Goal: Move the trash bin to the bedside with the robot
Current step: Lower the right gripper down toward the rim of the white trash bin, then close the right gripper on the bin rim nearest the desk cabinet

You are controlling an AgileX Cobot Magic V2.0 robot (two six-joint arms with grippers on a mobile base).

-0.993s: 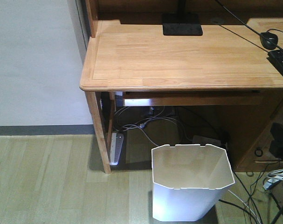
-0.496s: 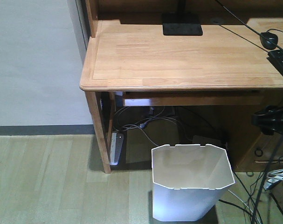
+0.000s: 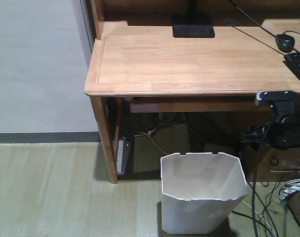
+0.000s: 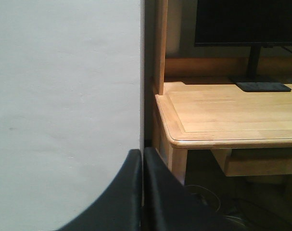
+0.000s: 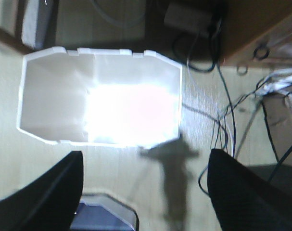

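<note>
Standing alone: 1 trash bin (image 3: 203,197), 1 desk (image 3: 189,59)

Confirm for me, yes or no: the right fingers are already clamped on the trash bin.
No. In the right wrist view the right fingers stand wide apart, away from the trash bin, touching none of it.
</note>
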